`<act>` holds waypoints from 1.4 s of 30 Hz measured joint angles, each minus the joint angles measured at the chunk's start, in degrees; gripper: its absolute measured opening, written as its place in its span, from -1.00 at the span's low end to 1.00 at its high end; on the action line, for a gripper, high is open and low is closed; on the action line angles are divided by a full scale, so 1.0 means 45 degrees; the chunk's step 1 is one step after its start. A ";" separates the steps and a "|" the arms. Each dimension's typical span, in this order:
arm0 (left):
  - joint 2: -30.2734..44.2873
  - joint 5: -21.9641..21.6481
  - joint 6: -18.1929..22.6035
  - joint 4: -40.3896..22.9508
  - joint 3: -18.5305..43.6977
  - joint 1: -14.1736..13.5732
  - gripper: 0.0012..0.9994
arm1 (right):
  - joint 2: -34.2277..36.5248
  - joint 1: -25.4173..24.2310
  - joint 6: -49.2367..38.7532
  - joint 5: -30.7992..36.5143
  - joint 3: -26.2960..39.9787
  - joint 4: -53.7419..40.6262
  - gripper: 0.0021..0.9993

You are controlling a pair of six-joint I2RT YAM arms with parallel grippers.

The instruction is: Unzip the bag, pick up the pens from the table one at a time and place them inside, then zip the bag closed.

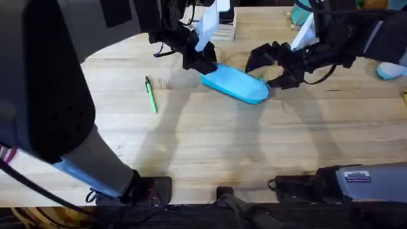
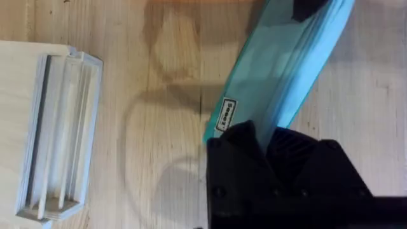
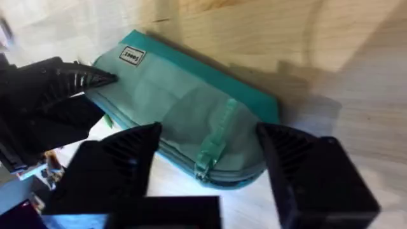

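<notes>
Overhead: I'm seeing the bag (image 1: pixel 236 84) held diagonally above the table (image 1: pixel 210 140), far centre, with the green pen (image 1: pixel 151 95) well apart to its left, lying untouched on the wood. So I'm judging we're sitting at step one: unzipping under way at most, no pen loaded, zip-closing still to come. Left arm is reaching forward and across, and the left gripper (image 1: pixel 202 62) is meeting the bag's far-left end. Right arm is coming in from the right, with the right gripper (image 1: pixel 270 69) hanging at the bag's near-right end.

Left wrist: I'm looking along the bag (image 2: pixel 280 70) running away from the left gripper's black body, which is covering the bag's near end by the label. It's looking like a pinch on that end. A white box (image 2: pixel 60 133) is sitting just beside.

Right wrist: the right gripper (image 3: pixel 206 152) is spreading wide, its fingers (image 3: pixel 299 172) straddling the bag's (image 3: pixel 184 105) rounded end and gripping nothing. The zip line is running between them; I'm not making out whether it's parted. The left gripper (image 3: pixel 70 86) is showing at the bag's far end.
</notes>
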 joint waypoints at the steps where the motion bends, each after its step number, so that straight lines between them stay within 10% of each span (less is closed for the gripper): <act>1: 0.0000 -0.0011 0.0000 -0.0005 0.0000 0.0000 -0.92 | 0.0000 -0.0004 0.0018 0.0013 0.0000 -0.0014 0.68; 18: 0.0000 -0.0051 0.0000 -0.0039 0.0000 0.0000 -0.92 | 0.0000 0.0000 0.0518 -0.0086 0.0000 0.0005 -0.90; 42: 0.0000 -0.0046 -0.0005 0.0015 0.0000 0.0000 -0.92 | -0.0729 0.0086 0.0627 -0.0204 0.1642 -0.0578 -0.94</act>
